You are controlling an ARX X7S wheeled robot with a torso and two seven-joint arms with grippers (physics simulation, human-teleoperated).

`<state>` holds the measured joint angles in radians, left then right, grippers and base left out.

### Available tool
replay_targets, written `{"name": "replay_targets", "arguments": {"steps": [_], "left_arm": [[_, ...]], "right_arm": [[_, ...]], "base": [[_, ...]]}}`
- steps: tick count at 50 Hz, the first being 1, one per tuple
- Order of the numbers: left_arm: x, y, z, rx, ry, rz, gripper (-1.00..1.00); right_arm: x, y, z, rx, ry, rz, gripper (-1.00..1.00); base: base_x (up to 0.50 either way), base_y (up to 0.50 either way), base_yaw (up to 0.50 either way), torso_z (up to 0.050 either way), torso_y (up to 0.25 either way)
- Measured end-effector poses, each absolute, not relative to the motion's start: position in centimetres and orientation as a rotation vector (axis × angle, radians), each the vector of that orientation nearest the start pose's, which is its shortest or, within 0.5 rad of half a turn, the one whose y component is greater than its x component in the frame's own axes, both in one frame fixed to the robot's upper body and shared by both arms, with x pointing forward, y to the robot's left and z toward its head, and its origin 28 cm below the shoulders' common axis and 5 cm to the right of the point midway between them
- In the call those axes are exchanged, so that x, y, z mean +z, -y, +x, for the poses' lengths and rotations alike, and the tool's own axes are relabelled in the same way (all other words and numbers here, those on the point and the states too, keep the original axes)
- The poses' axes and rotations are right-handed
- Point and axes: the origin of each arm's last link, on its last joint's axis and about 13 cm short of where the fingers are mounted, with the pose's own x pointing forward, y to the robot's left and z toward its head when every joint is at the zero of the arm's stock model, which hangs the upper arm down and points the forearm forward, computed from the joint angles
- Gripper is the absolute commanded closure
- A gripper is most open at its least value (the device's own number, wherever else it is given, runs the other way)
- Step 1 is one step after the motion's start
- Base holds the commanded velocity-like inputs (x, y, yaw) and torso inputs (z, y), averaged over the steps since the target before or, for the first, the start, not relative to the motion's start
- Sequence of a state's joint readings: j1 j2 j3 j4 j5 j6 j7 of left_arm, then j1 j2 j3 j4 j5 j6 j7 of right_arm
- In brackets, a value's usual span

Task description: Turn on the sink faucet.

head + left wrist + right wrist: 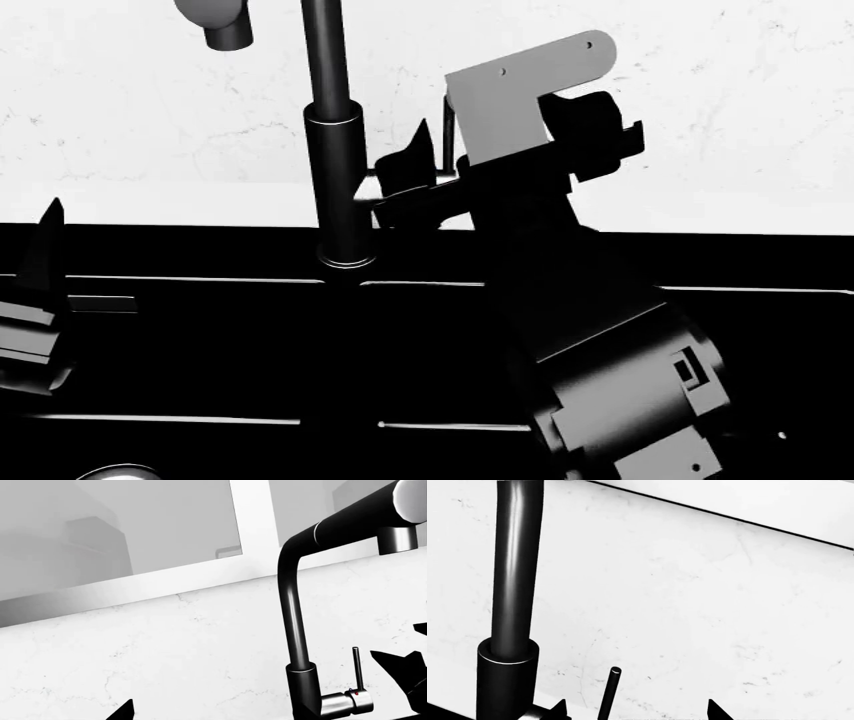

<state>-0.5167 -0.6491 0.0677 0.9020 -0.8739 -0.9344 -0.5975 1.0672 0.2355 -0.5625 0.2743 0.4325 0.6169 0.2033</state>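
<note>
The sink faucet (334,150) is a tall matte-black column at the back of the black sink (200,350). In the left wrist view the faucet (297,630) shows its silver stub (341,703) with a red dot and its thin upright lever (357,667). My right gripper (424,165) is open just right of the column. In the right wrist view the lever (610,692) stands between the right gripper's (638,711) spread fingertips (560,709), not touching them. My left gripper (47,260) is open and empty over the left basin, and in its own view (213,715) it looks at the faucet.
A white marble backsplash (694,110) and countertop strip (160,205) run behind the sink. A window frame (253,530) is above the backsplash. A steel drain (120,472) shows at the near left. The right arm (614,360) reaches over the right basin.
</note>
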Motion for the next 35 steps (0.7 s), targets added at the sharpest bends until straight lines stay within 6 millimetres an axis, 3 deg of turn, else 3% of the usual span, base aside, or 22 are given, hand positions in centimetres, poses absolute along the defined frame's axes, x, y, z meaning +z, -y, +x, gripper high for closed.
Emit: {"name": "replay_targets", "arguments": {"steps": [7,16,35], "left_arm": [[22.5,-23.9,19.8,-0.06,0.276,0.192,-1.0],[22.5,-23.9,19.8,-0.066,0.28,0.209,-1.0],[22.8,-23.7,19.3,-0.09,0.31,0.217,-1.0]], "right_arm": [[21.5,7.3,38.3,0.172,0.016,-0.253,-1.0],[21.9,7.0,39.0,0.178,0.012,-0.266,-1.0],[23.3,6.4,39.9,0.192,0.033,-0.285,-1.0]], "base": [[0.0,0.0,0.0,0.0,0.0],[0.0,0.0,0.0,0.035,-0.193],[0.0,0.0,0.0,0.01,-0.036]]}}
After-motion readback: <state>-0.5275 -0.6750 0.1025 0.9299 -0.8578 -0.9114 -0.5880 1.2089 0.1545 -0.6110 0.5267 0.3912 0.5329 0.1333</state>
